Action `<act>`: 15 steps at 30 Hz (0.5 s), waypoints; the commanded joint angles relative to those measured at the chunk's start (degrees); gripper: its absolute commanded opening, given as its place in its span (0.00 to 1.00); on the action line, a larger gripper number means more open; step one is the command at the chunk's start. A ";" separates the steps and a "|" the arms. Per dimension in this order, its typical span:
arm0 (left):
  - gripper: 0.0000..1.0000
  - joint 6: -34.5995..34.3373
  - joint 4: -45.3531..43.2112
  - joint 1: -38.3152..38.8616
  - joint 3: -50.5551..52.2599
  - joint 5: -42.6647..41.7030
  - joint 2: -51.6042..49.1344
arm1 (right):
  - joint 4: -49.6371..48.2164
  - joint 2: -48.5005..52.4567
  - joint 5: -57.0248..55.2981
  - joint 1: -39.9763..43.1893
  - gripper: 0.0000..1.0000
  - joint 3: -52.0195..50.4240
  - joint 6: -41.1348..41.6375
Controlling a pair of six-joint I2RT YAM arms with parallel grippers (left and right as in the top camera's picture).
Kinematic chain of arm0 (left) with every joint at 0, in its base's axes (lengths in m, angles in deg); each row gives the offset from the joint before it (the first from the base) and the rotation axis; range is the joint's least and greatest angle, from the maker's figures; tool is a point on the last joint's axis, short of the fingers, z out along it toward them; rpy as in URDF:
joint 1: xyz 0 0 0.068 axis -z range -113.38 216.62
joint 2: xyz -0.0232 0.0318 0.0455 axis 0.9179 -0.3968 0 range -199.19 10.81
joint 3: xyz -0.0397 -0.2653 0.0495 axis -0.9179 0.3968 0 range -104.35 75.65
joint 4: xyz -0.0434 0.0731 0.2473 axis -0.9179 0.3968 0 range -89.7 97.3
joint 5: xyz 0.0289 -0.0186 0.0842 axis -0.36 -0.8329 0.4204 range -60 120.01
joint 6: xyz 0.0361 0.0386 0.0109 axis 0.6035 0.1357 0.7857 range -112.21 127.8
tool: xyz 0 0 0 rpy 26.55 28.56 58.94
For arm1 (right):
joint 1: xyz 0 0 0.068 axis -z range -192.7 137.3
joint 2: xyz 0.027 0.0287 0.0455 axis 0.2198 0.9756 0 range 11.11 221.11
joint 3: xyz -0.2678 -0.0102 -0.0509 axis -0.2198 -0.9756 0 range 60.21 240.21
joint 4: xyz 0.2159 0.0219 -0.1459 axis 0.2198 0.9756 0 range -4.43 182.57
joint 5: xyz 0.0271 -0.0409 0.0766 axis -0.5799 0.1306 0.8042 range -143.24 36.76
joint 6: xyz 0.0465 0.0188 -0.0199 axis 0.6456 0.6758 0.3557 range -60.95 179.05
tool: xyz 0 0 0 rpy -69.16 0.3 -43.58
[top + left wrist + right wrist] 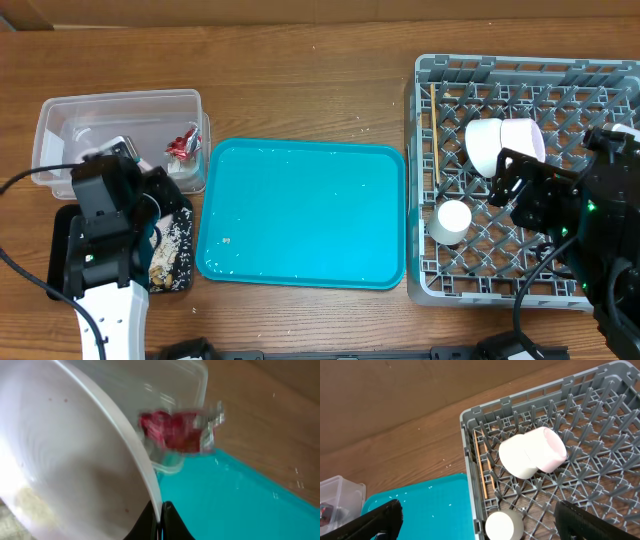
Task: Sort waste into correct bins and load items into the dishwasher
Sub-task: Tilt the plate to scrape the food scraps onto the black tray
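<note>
- Plate [60, 450], white and tilted, fills the left part of the left wrist view and hides what lies under it; my left gripper [161, 519] is clamped on its rim.
- Past the rim is the clear tub [195, 380] with the red wrapper [170, 430] inside, blurred; the teal tray [240, 495] is just beside it.
- Overhead, my left arm covers much of the black tray [62, 250]; rice bits [176, 240] show on its right side.
- My right gripper [477, 510] hangs over the dish rack [465, 425], jaws wide apart, holding nothing.
- In the rack, the white bowl [520, 457] and pink bowl [554, 450] lie nested on their sides, with the cup [502, 527] near them and the chopsticks [481, 467] along the left wall.
</note>
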 commanded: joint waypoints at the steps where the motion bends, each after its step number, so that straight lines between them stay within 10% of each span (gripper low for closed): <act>1: 0.04 2.01 2.05 0.66 -0.96 -8.33 1.14 | -0.28 -0.15 0.09 0.37 1.00 1.07 0.09; 4: 0.04 2.01 -2.45 0.61 -0.98 4.85 0.81 | -0.28 -0.15 0.09 0.37 1.00 1.07 0.09; 15: 0.04 6.25 1.53 1.40 -1.31 -7.39 1.70 | -0.28 -0.15 0.09 0.37 1.00 1.07 0.09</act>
